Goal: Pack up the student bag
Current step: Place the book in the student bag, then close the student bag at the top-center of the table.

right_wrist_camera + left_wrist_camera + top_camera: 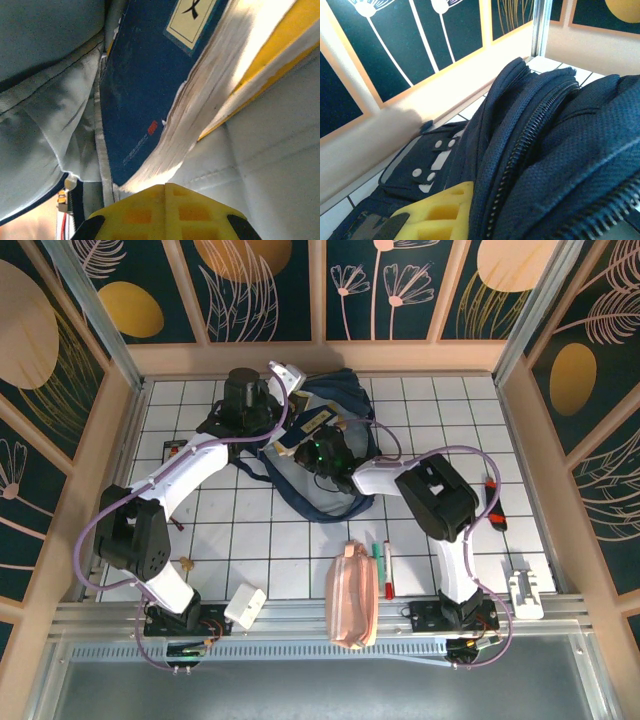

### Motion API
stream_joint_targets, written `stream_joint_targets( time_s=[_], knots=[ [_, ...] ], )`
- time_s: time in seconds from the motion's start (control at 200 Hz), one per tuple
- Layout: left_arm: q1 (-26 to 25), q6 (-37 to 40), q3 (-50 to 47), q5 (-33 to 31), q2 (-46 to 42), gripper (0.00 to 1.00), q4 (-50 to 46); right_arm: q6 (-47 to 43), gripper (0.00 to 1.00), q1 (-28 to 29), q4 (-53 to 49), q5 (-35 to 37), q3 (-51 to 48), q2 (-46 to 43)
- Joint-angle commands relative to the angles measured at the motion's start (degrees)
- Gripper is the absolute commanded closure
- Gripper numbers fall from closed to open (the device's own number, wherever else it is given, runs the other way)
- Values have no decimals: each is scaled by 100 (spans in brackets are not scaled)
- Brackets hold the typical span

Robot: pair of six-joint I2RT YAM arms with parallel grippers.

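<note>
The student bag point(335, 405), navy blue, lies at the back middle of the table with its mouth held up. My left gripper point(297, 390) pinches the bag's upper edge. In the left wrist view one yellow finger point(440, 212) presses against the zip-edged fabric point(535, 150), and the other finger is hidden behind it. My right gripper point(314, 447) is inside the bag's mouth, its yellow fingers point(150, 210) shut together on nothing. Just ahead of them a blue book point(145, 85) with worn pages and a yellow-covered book point(280, 35) stand against the light grey lining point(50, 125).
A pink pencil pouch point(352, 585) lies at the near edge, with a green marker point(377, 553) and a red marker point(388, 572) beside it. A white box point(245, 606) sits near the left base, a white part point(526, 592) at the right. Wooden walls surround the table.
</note>
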Motion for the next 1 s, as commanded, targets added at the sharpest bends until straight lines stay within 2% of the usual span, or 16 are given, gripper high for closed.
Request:
stream_joint_targets(
  time_s=[0.0, 0.18, 0.305, 0.415, 0.515, 0.585, 0.611, 0.656, 0.671, 0.726, 0.786, 0.826, 0.871, 0.896, 0.996],
  knots=[
    [-34, -144, 155, 247, -298, 100, 772, -305, 97, 54, 451, 205, 382, 302],
    [-34, -152, 89, 248, -297, 100, 806, -652, 97, 48, 319, 118, 1305, 915],
    [-30, -113, 39, 160, -316, 100, 809, -825, 96, 91, 216, -50, 1468, 911],
    [-34, 22, 12, -20, -292, 100, 817, -948, 91, 92, 95, 22, 924, 358],
    [-19, 233, 74, -166, -136, 100, 782, -1113, 85, -2, -107, -38, 176, -519],
    [-8, 427, 308, -116, 41, 100, 516, -1555, 80, -19, -525, -32, -231, -1221],
    [-3, 517, 414, -50, 103, 92, 362, -1787, 79, -23, -729, -4, -330, -1485],
    [-7, 669, 617, 105, 193, 64, -5, -2300, 78, -40, -1116, 57, -489, -1915],
    [-8, 710, 701, 179, 211, 58, -137, -2508, 77, -46, -1218, 60, -550, -2050],
    [-4, 860, 795, 494, 231, 54, -554, -3289, 74, -113, -1566, 38, -766, -2481],
    [1, 783, 618, 742, 128, 49, -503, -4081, 69, -162, -1888, -40, -954, -2825],
    [1, 704, 504, 990, 57, 38, -427, -4523, 67, -182, -1987, -235, -1095, -2990],
    [1, 729, 506, 1307, 30, 20, -595, -4980, 67, -181, -2056, -452, -1270, -3152],
    [1, 790, 571, 1502, 21, 15, -810, -5122, 67, -184, -2116, -458, -1345, -3231],
    [151, 503, 616, 1859, -168, 13, -1424, -5445, 64, -299, -2257, -312, -1635, -3627]
  ],
)
